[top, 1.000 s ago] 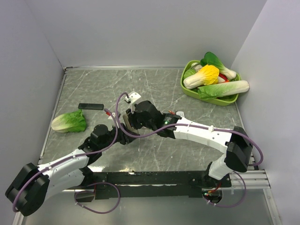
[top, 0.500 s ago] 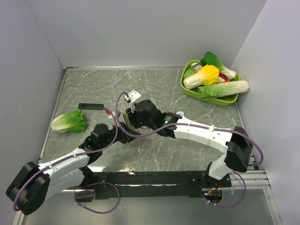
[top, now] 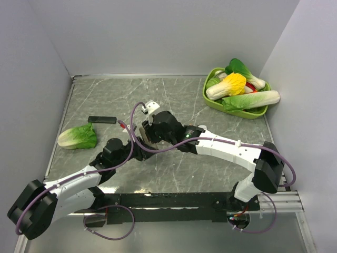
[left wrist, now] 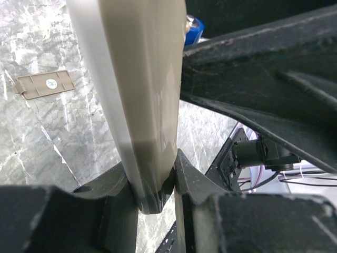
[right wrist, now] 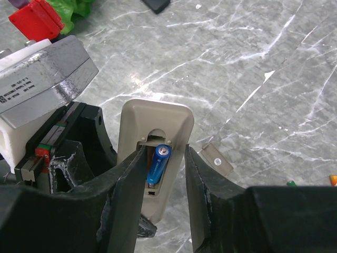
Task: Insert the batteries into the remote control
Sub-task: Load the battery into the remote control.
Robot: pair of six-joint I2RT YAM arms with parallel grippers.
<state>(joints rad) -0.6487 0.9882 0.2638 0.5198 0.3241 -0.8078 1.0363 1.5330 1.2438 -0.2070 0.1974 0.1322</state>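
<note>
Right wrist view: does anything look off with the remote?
The blue battery sits slanted in the open compartment of the remote, apparently not fully seated. The compartment cover lies loose on the table beside it.

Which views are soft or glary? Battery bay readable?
Left wrist: the remote control fills the frame and is out of focus; the table and the loose cover behind are sharper. Right wrist: the blue battery in the bay is crisp, fingers dark and soft, one glare spot on the table. Top external: even light, sharp, bay hidden under the right arm.
</note>
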